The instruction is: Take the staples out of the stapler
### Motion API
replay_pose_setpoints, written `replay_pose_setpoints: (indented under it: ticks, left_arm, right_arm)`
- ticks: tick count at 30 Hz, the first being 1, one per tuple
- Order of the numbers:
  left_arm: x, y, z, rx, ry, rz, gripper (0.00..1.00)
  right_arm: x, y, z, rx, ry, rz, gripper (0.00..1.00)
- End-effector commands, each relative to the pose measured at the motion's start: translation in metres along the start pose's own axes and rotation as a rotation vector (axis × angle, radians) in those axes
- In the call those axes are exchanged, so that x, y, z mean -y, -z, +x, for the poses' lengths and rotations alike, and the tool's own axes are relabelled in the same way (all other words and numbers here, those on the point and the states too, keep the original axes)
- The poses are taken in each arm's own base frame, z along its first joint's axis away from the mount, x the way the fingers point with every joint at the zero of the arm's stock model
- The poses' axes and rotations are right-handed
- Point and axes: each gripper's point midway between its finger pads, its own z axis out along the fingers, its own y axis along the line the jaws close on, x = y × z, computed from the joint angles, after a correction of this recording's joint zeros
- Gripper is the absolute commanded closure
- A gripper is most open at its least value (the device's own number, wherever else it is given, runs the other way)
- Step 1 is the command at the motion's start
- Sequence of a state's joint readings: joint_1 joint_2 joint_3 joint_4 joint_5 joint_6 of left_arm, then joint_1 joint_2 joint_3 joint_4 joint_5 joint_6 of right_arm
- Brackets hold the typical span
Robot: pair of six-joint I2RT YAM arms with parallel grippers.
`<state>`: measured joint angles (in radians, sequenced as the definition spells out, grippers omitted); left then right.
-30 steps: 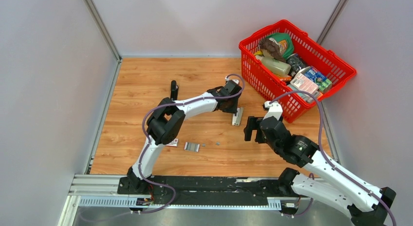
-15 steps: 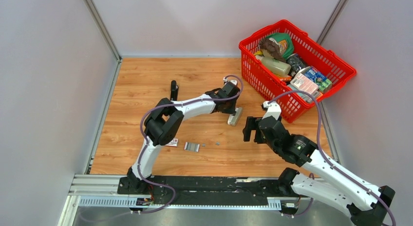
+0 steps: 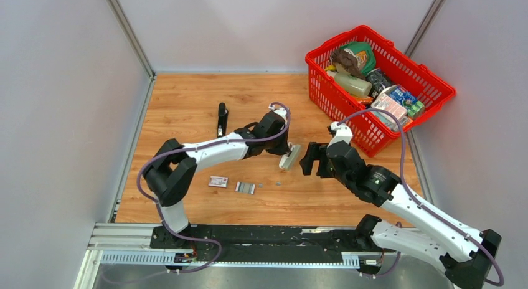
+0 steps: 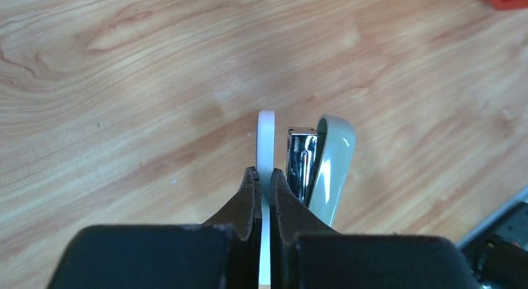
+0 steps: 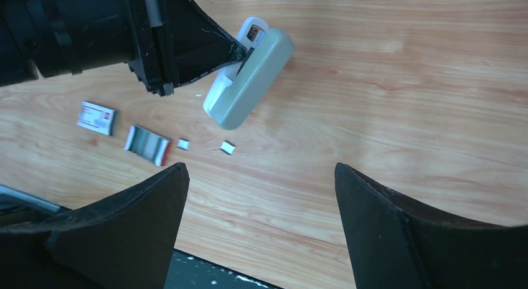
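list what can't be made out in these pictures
- Black stapler: top view only, too small to tell whether it holds staples.
- Pale grey object in the left gripper: its chrome channel shows end-on in the left wrist view, contents hidden by its own walls.
- Two bits beside the staple strip: blurred in the right wrist view, specks from above.
- Red-and-white box: print too small in both.

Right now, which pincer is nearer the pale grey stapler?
Left: left pincer is shut on the pale grey stapler, at its white base; right pincer, open, sits beside it, apart.
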<state>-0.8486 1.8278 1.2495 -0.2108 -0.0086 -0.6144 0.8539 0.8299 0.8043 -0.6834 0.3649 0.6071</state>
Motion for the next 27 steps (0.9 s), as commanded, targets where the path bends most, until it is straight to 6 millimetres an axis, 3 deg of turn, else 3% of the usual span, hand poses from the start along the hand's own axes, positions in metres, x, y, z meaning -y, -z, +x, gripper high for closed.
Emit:
replay_pose_setpoints:
  ticks: [1, 7, 11, 12, 27]
  left_arm:
    - [0.033, 0.039, -0.036, 0.164, -0.02, 0.159, 1.0]
    - [0.034, 0.076, -0.047, 0.251, -0.021, 0.182, 1.0]
    - [0.031, 0.089, -0.04, 0.268, -0.005, 0.197, 1.0]
    - [0.036, 0.092, -0.047, 0.304, 0.01, 0.229, 1.0]
    - [0.039, 0.119, -0.041, 0.355, 0.05, 0.303, 1.0]
  right_arm:
    - [-0.038, 0.003, -0.021, 0.035, -0.119, -0.146, 0.11]
    - [-0.051, -0.008, -0.017, -0.003, -0.174, -0.167, 0.12]
    - [-0.057, -0.012, -0.021, 0.007, -0.206, -0.175, 0.12]
    - [-0.059, -0.013, -0.022, 0.009, -0.213, -0.177, 0.12]
    - [-0.073, -0.039, -0.023, 0.03, -0.319, -0.194, 0.18]
